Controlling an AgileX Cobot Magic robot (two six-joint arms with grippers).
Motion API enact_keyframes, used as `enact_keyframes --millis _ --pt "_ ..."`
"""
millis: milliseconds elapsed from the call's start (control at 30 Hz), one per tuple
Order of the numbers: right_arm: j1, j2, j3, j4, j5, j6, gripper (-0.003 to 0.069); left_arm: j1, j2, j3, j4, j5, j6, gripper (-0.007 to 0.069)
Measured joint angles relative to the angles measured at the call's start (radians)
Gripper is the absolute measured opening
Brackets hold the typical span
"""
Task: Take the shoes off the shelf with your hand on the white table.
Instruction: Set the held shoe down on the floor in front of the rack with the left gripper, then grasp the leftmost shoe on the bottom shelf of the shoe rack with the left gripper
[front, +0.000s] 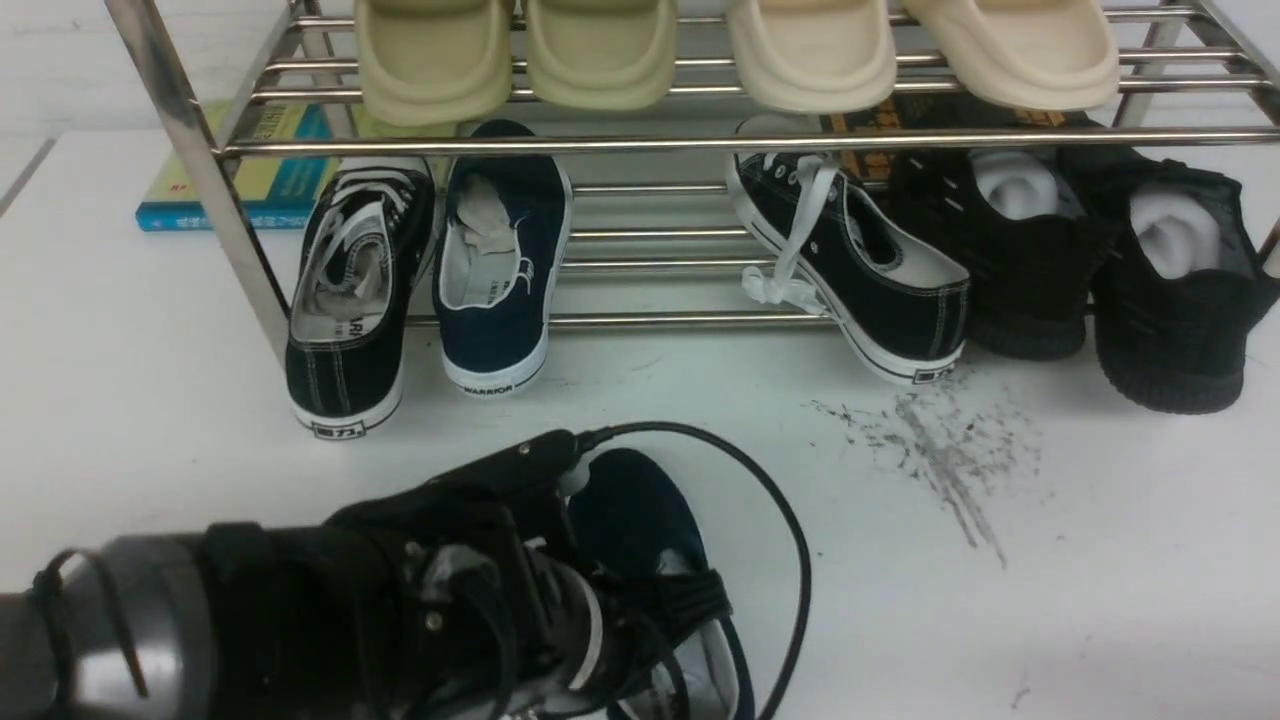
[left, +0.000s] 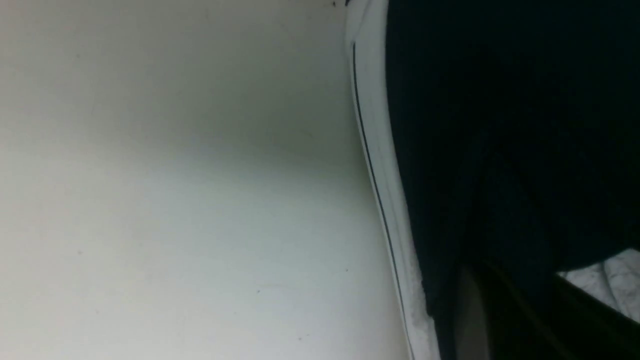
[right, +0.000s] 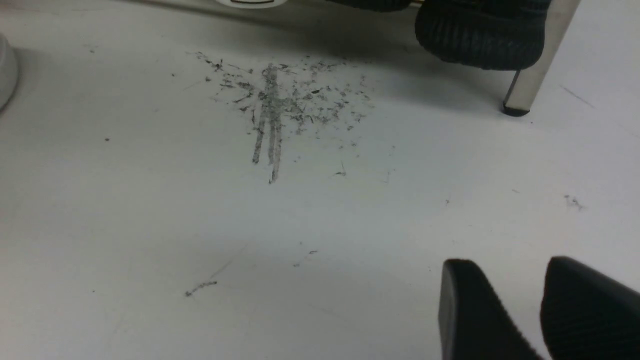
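Front view, from the left: the left end effector (front: 680, 610) looks pinched onto the collar of one navy slip-on (front: 630, 500), which is low on the desk (front: 1000, 620) in front of the shelf (front: 700, 142). The second navy slip-on (front: 500, 280) sits on the lower tier, just beside a black lace-up (front: 350, 300). To place it well, I would settle the sole flat, open fully, then lift straight up so the canvas is not dragged. Far right, the right end effector (right: 520, 285) hangs slightly parted and empty.
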Motion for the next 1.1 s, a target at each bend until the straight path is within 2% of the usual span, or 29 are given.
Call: enact_keyframes --millis 167,300,333,433,467,533,567,633,667,700,800,833,933,1067,1100 --pt "0.0 0.0 0.0 0.0 0.0 0.0 0.024 0.0 0.002 0.002 0.034 0.015 0.048 0.0096" --pt "0.0 0.0 0.0 0.0 0.0 0.0 0.024 0.005 0.007 0.004 0.051 0.024 0.06 0.0226" --pt "0.0 0.0 0.0 0.0 0.0 0.0 0.024 0.006 0.007 0.004 0.051 0.024 0.06 0.0234" --pt "0.0 0.0 0.0 0.0 0.0 0.0 0.024 0.006 -0.003 0.004 0.051 0.021 0.076 0.0365" --pt "0.0 0.0 0.0 0.0 0.0 0.0 0.024 0.006 -0.008 0.004 0.051 0.022 0.081 0.0378" --pt "0.0 0.0 0.0 0.0 0.0 0.0 0.024 0.006 -0.059 -0.008 0.044 0.075 0.116 0.0443" --pt "0.0 0.0 0.0 0.0 0.0 0.0 0.024 0.006 -0.063 -0.013 0.04 0.091 0.121 0.0449" --pt "0.0 0.0 0.0 0.0 0.0 0.0 0.024 0.006 -0.133 -0.072 0.039 0.218 0.171 0.0472" --pt "0.0 0.0 0.0 0.0 0.0 0.0 0.024 0.007 -0.138 -0.072 0.039 0.218 0.171 0.0472" --pt "0.0 0.0 0.0 0.0 0.0 0.0 0.024 0.015 -0.175 -0.135 0.043 0.305 0.216 0.0475" --pt "0.0 0.0 0.0 0.0 0.0 0.0 0.024 0.03 -0.202 -0.208 0.051 0.381 0.262 0.0475" --pt "0.0 0.0 0.0 0.0 0.0 0.0 0.024 0.055 -0.21 -0.277 0.056 0.431 0.312 0.0469" --pt "0.0 0.0 0.0 0.0 0.0 0.0 0.024 0.106 -0.202 -0.366 0.056 0.473 0.385 0.0414" --pt "0.0 0.0 0.0 0.0 0.0 0.0 0.024 0.233 -0.128 -0.476 0.027 0.49 0.534 0.013" --pt "0.0 0.0 0.0 0.0 0.0 0.0 0.024 0.239 -0.12 -0.483 0.019 0.49 0.541 0.0104"
